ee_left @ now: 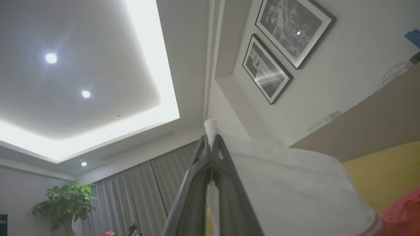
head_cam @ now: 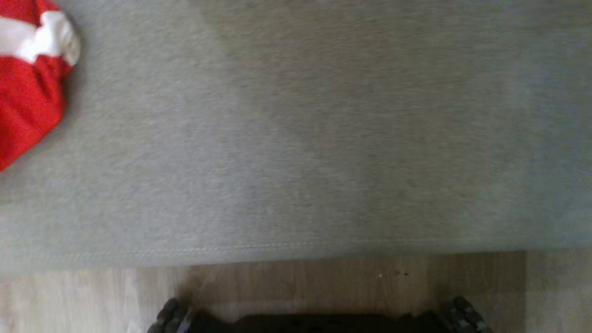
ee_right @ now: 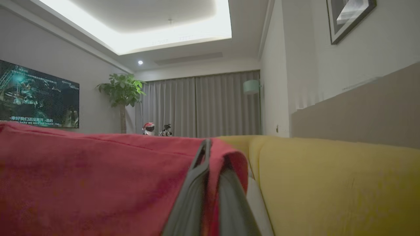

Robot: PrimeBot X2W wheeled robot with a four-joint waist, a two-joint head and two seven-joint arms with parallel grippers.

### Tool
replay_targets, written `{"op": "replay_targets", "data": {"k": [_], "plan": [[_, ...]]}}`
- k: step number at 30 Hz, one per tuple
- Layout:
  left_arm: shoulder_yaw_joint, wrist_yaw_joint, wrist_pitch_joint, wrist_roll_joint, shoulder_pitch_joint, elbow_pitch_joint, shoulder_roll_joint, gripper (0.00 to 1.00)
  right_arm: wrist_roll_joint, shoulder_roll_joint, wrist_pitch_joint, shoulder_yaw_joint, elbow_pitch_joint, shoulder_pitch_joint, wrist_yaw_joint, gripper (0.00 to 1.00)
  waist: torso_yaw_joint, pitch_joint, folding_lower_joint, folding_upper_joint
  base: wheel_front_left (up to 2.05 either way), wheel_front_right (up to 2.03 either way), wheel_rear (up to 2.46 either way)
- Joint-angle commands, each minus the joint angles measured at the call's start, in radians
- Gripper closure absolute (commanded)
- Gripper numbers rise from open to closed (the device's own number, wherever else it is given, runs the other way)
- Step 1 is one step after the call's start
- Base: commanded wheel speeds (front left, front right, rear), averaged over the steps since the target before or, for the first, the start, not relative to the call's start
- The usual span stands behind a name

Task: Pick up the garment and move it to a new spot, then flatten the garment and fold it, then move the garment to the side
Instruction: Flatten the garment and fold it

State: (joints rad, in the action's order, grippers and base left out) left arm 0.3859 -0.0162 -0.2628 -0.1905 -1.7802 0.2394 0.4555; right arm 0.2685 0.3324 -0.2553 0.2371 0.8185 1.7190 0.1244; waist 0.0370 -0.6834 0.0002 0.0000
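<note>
Red cloth with a white band shows at the far left edge of the grey surface (head_cam: pixel 296 138) in the head view. In the left wrist view my left gripper (ee_left: pixel 211 144) points up toward the ceiling, shut on a white part of the garment (ee_left: pixel 288 190), with a white tip poking out above the fingertips. In the right wrist view my right gripper (ee_right: pixel 213 154) is shut on a red fold of the garment (ee_right: pixel 82 177), which drapes over one finger.
The grey surface ends in a stitched hem (head_cam: pixel 231 249) above a wooden floor (head_cam: pixel 92 296), where my dark base (head_cam: pixel 319 323) stands. A yellow cushion (ee_right: pixel 328 183) sits right of the right gripper. A wall screen (ee_right: pixel 39 98), plant (ee_right: pixel 121 91) and curtains (ee_right: pixel 203 105) lie beyond.
</note>
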Motion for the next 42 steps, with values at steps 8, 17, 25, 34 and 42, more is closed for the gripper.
{"op": "replay_targets", "data": {"k": [8, 17, 25, 34, 42], "plan": [[-0.137, 0.109, 0.001, -0.080, 0.617, -0.187, -0.014, 1.00, 0.191, 0.070, -0.006, 0.072, -0.084, -0.339, 0.006, 1.00, 0.097, 0.030, -0.0002, 0.0000, 0.00, 0.00, 0.00], [-0.104, 0.145, 0.001, -0.152, 1.242, -0.204, -0.020, 1.00, 0.480, 0.091, 0.066, 0.096, -0.161, -0.810, 0.006, 1.00, 0.080, 0.232, -0.0002, 0.0000, 0.00, 0.00, 0.00], [-0.071, 0.140, 0.001, -0.167, 1.572, -0.223, -0.011, 1.00, 0.500, 0.075, 0.162, 0.067, -0.278, -1.182, 0.006, 1.00, 0.043, 0.377, -0.0002, 0.0000, 0.00, 0.00, 0.00], [-0.049, 0.095, 0.100, -0.217, 1.788, -0.320, 0.003, 1.00, 0.417, 0.014, 0.283, -0.089, -0.461, -1.460, 0.006, 1.00, 0.018, 0.438, -0.0002, 0.0000, 0.00, 0.00, 0.00], [-0.068, 0.076, 0.151, -0.284, 1.815, -0.397, -0.006, 1.00, 0.287, -0.049, 0.446, -0.248, -0.648, -1.602, 0.006, 1.00, 0.019, 0.451, -0.0002, 0.0000, 0.00, 0.00, 0.00]]}}
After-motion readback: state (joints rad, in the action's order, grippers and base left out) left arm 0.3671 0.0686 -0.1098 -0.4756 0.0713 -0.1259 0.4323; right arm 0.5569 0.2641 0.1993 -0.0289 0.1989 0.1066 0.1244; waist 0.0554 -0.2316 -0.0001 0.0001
